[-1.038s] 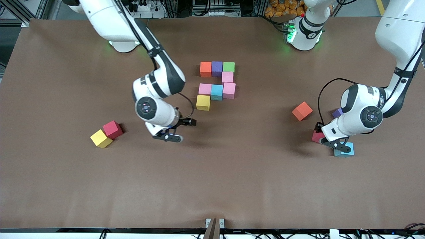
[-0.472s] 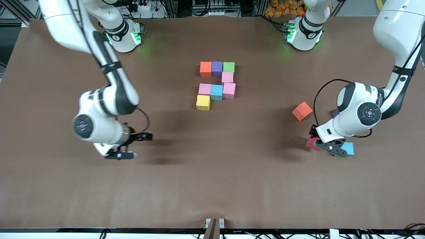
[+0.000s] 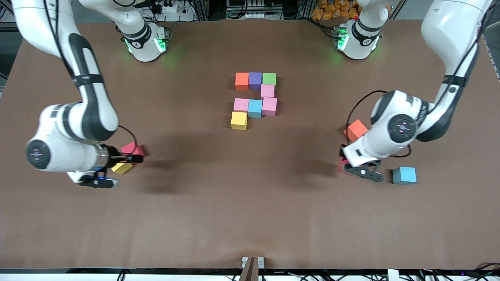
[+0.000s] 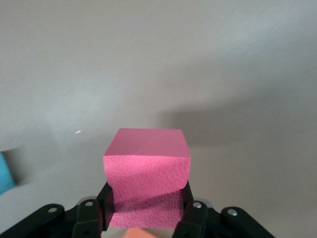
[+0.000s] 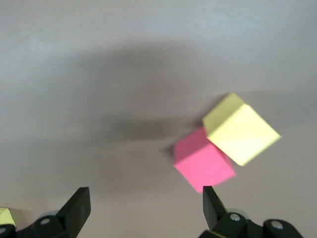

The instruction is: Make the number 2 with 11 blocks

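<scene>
Red block point(image 4: 146, 171) clamped in left gripper point(image 3: 361, 170) over bare table toward left arm's end, unfinished number 2 point(image 3: 255, 98) well toward centre; right gripper point(image 5: 143, 210), fingers apart, hovers beside loose red-yellow pair.

1. A wide desk point(image 3: 250, 218) covered in a matte brown sheet fills nearly the whole front view.
2. Faint creases run through the sheet in the lower half of the frame.
3. Soft dark shadows lie on the sheet at centre left and centre right.
4. Green light glows on the sheet at upper left and upper right.
5. Along the top edge stand grey metal frame rails point(image 3: 211, 8) and black cables.
6. A pile of orange-yellow objects point(image 3: 332, 8) sits at top centre-right.
7. A small grey bracket point(image 3: 252, 262) sits at bottom centre.
</scene>
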`<state>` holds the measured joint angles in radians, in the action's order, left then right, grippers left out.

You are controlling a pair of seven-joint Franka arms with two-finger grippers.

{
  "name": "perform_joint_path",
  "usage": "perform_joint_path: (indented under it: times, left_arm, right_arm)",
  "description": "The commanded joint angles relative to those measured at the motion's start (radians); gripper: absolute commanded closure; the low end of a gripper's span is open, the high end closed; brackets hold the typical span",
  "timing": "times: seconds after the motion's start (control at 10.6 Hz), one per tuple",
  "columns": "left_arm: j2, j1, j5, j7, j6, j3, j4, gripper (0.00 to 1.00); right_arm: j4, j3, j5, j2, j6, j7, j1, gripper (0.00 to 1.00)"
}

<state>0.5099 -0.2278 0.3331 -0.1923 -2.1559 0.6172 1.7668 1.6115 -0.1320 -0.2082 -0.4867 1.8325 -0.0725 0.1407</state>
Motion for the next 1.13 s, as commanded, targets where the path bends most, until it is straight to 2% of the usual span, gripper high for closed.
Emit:
perform_joint_path:
  times: [0.0,0.47,0.75,0.85,1.04]
  left_arm:
    - [0.011,0.086,-0.060,-0.112,0.027,-0.007,-0.068,0.46]
    - [0.122,0.273,-0.068,-0.324,0.083,-0.014,-0.251,0.46]
    - [0.197,0.378,-0.068,-0.421,0.082,-0.025,-0.351,0.46]
    - [0.217,0.422,-0.069,-0.459,0.082,-0.054,-0.383,0.47]
    - [0.251,0.508,-0.071,-0.486,0.071,-0.100,-0.427,0.47]
  right_arm:
    - [0.033,0.011,0.020,0.019,-0.026,-0.016,-0.068,0.00]
    - [0.117,0.011,0.000,0.003,0.010,-0.090,-0.116,0.00]
    - [0.218,0.011,-0.112,0.003,0.173,-0.092,-0.116,0.00]
    - [0.250,0.012,-0.143,0.002,0.236,-0.093,-0.113,0.00]
    - [0.262,0.012,-0.236,-0.018,0.267,-0.089,-0.112,0.00]
